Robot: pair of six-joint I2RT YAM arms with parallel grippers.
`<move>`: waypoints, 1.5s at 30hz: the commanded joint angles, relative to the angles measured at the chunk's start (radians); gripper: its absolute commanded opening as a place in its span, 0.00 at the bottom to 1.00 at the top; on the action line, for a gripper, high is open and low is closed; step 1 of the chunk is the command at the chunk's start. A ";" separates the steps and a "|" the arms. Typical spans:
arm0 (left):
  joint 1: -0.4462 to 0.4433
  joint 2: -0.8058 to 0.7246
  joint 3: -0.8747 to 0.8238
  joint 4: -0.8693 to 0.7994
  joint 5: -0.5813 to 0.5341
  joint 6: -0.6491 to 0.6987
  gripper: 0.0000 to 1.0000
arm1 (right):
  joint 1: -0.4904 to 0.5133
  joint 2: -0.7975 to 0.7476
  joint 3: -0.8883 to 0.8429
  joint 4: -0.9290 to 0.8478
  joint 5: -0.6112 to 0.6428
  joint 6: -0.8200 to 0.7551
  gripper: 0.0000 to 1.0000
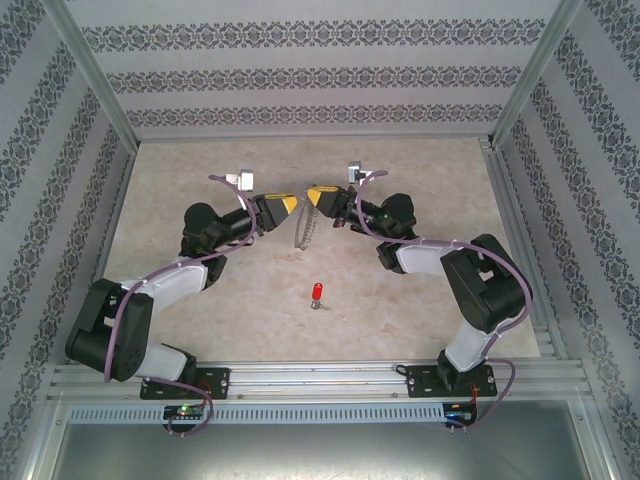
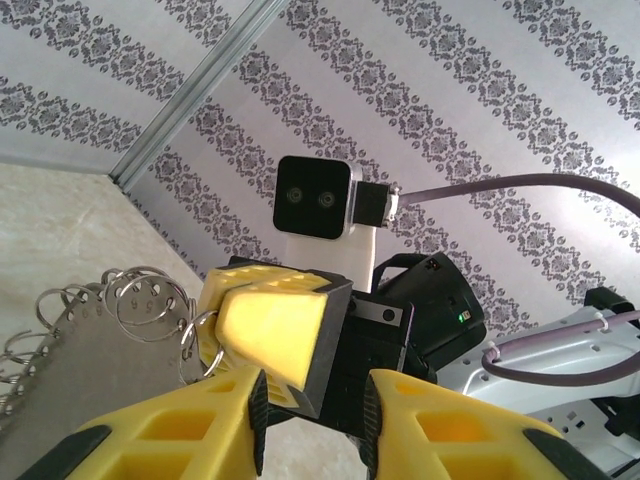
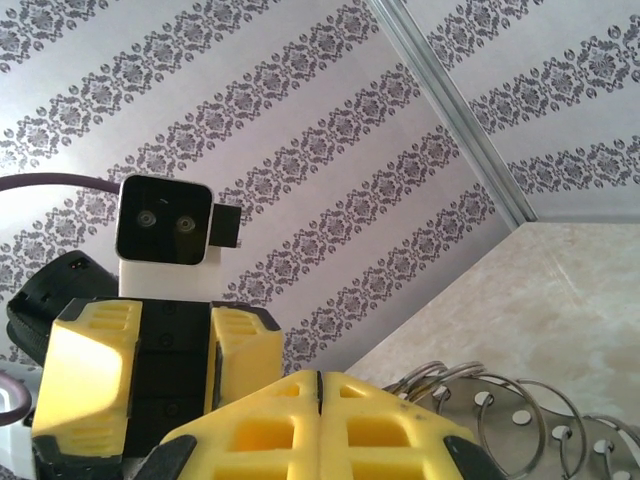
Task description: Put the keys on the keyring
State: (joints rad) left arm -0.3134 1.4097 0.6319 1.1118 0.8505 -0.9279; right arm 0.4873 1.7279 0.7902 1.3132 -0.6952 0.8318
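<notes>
Detail of keyring (image 2: pixel 100 340) links at wrists; overhead, keys (image 1: pixel 316 292) on table (image 1: pixel 200 170).

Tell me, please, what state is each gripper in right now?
Left gripper: open, jaws apart, nothing seen held between them.
Right gripper: closed, apparently pinching the edge of the keyring.

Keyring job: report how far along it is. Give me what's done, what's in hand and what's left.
Done: the keyring is picked up and hangs from the right gripper, whose jaws are shut on it. In hand: the left gripper faces it closely, jaws apart, holding nothing. Left: the key lies alone on the table nearer the arm bases; it is not picked up and not on the ring.
</notes>
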 commanded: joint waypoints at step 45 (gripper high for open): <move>-0.030 0.134 0.011 0.191 -0.022 -0.040 0.21 | 0.034 0.031 0.027 0.071 -0.019 0.002 0.00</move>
State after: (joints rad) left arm -0.3283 1.5459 0.6266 1.2205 0.8299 -0.9627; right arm 0.5087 1.7439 0.7902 1.3224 -0.6968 0.8349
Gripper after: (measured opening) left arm 0.218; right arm 0.056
